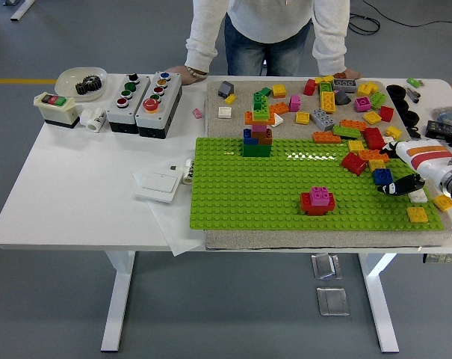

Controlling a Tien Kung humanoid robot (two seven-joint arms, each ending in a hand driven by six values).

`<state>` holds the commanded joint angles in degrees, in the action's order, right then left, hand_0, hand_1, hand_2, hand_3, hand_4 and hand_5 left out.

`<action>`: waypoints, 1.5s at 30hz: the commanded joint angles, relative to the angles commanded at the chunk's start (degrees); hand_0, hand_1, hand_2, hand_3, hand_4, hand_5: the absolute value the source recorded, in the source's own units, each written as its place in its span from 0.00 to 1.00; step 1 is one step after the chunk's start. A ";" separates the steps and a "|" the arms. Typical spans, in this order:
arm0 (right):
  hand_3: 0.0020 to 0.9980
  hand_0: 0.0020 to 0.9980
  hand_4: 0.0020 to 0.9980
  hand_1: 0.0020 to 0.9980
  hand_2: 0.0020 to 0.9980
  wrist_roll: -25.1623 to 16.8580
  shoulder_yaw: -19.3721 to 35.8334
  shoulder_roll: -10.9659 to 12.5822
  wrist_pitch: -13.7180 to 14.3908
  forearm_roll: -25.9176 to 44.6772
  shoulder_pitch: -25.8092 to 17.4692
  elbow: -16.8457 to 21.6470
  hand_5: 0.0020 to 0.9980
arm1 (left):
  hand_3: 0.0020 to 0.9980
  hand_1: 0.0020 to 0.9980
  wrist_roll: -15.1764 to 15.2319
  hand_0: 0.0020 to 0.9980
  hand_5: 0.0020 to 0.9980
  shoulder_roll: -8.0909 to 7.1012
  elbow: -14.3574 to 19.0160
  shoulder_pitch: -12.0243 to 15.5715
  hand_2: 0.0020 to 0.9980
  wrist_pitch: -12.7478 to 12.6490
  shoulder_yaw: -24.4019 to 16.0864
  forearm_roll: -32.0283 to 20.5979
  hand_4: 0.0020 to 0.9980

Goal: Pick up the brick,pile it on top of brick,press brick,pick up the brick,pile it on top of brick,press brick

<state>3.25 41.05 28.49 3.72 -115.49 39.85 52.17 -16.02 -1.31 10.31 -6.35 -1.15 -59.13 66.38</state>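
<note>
Nearest: white table [84, 202], front edge along the bottom; flat white switch plate [160, 182] on a paper sheet at the left.

On the green baseplate [248, 194]: pink brick [321, 196] stacked on a red brick [309, 203], near the front, standing free. Farther back, a small tower of mixed bricks [258, 134] at the plate's rear edge.

At the right edge: right hand [405, 170], white with an orange stripe, arm cut off by the frame. Fingers curved loosely over a blue brick [383, 177]; hand open, not gripping it.

Beyond the plate: loose bricks [338, 105] scattered on a beige mat.

Far left: three button boxes [143, 97] and a white bowl [80, 78] with dark contents, hard to identify.

Far side: person [267, 34] cut off above the chest, both hands on the table edge.
</note>
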 joint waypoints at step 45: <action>0.53 0.66 0.81 0.62 0.62 -4.65 -4.65 -3.94 4.91 0.83 3.39 -12.44 0.45 | 0.56 0.72 0.00 0.78 0.61 0.06 0.00 -0.13 0.67 0.11 1.66 -0.97 0.59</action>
<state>-1.40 36.41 24.55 8.62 -114.66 43.24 39.73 -16.02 -1.25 10.31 -6.48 -1.04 -57.47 65.41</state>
